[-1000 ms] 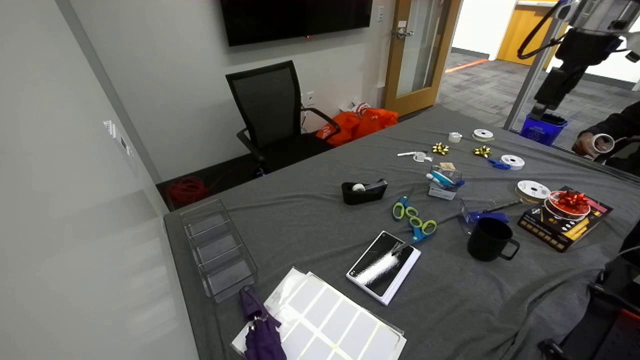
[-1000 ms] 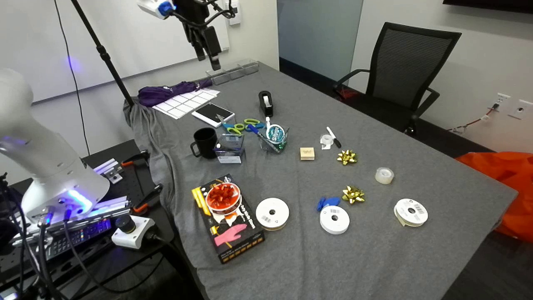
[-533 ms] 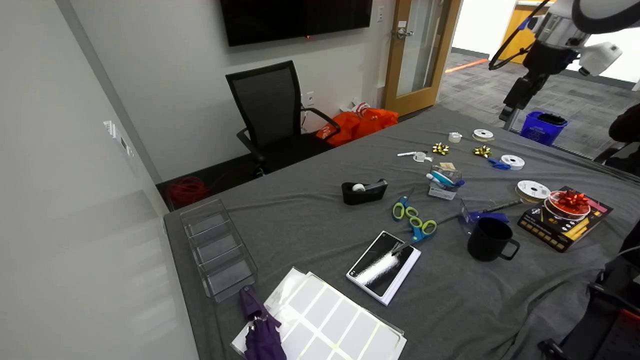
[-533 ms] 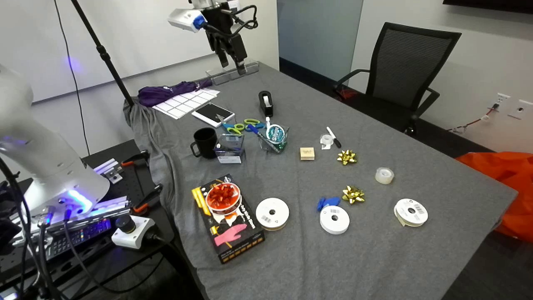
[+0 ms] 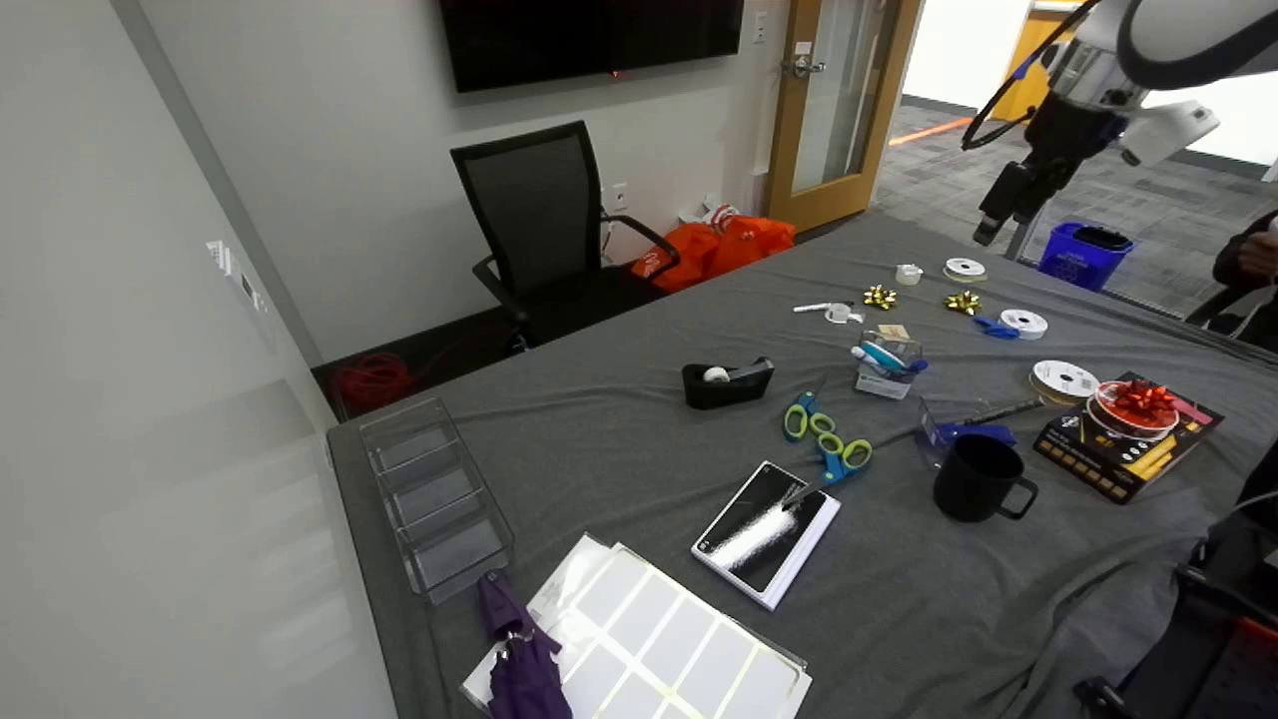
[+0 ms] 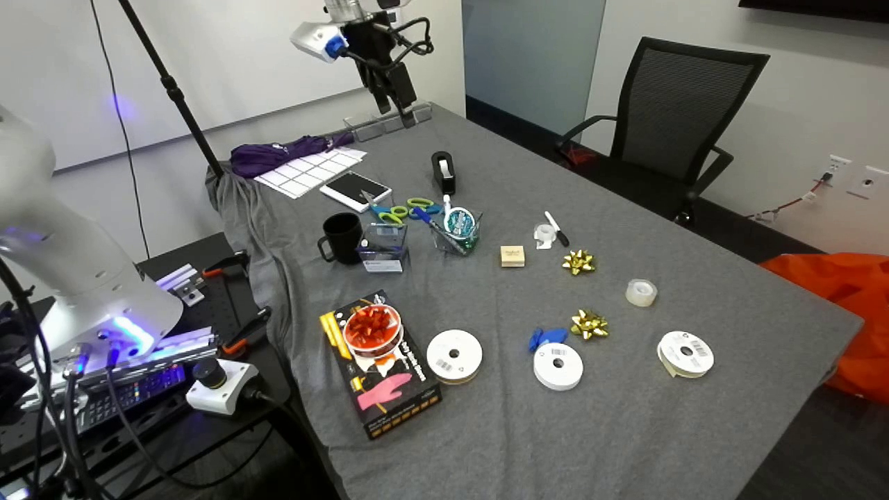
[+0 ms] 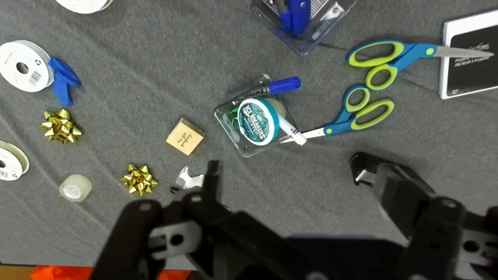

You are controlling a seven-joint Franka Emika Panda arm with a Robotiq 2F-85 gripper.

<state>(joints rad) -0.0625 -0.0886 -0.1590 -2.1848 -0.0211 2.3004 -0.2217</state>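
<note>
My gripper (image 7: 298, 169) stands open above the grey-covered table, its fingers wide apart and nothing between them. It also shows high up in both exterior views, the gripper (image 6: 396, 117) hanging point-down. In the wrist view one finger overlaps a black tape dispenser (image 7: 362, 161); the other partly hides a small white tape piece (image 7: 188, 179). Beyond the fingertips lies a clear container (image 7: 229, 134) with a round mint tin (image 7: 255, 121), a white pen and a blue-capped marker (image 7: 286, 84). Blue-green scissors (image 7: 338, 125) lie beside it, with a small tan box (image 7: 185, 137) opposite.
A black mug (image 6: 342, 239) stands by a clear box (image 6: 383, 250). A black glove box (image 6: 389, 378) bears a red-bowed roll (image 6: 373, 330). White spools (image 6: 453, 354) and gold bows (image 6: 578, 262) lie about. A divided clear tray (image 5: 439, 499) and purple umbrella (image 5: 524, 659) occupy the far end.
The arm has swung further in over the table, shifting left in one exterior picture and right and slightly down in the other. The person's hand drew back. Table items stayed put.
</note>
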